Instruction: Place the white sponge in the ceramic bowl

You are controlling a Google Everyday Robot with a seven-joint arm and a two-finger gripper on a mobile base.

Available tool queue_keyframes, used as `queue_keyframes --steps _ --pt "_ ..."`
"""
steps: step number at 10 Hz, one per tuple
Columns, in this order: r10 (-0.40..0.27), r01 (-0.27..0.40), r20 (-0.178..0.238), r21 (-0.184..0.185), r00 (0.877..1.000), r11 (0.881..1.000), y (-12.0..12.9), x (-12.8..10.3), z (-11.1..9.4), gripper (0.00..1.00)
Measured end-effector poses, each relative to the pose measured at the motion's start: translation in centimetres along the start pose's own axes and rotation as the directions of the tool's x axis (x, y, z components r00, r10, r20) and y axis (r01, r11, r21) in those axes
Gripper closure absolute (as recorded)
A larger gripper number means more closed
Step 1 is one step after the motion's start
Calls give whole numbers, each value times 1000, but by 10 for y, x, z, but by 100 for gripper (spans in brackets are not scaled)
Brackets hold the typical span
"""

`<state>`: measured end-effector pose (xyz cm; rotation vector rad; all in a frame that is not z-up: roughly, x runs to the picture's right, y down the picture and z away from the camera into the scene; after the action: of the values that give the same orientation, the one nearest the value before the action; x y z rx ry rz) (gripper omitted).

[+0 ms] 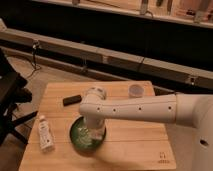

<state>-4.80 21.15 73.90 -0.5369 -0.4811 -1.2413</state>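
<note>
The ceramic bowl [76, 136] is dark green and sits on the wooden table [135, 145] near its front left. My white arm reaches in from the right and bends down over the bowl. My gripper [92, 133] hangs above the bowl, over its right half. Something pale and whitish lies in the bowl right under the gripper; I cannot tell whether it is the white sponge or part of the gripper.
A small pale round cup [136, 90] stands at the back right of the table. A dark flat object [72, 99] lies at the back left. A white tube [45, 132] lies at the left front edge. A dark chair [10, 95] stands left of the table.
</note>
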Motion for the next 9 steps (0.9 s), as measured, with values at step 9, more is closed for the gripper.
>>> queue_keyframes --steps 9 --pt "0 0 12 -2 1000 1000 0 -1 -1 20"
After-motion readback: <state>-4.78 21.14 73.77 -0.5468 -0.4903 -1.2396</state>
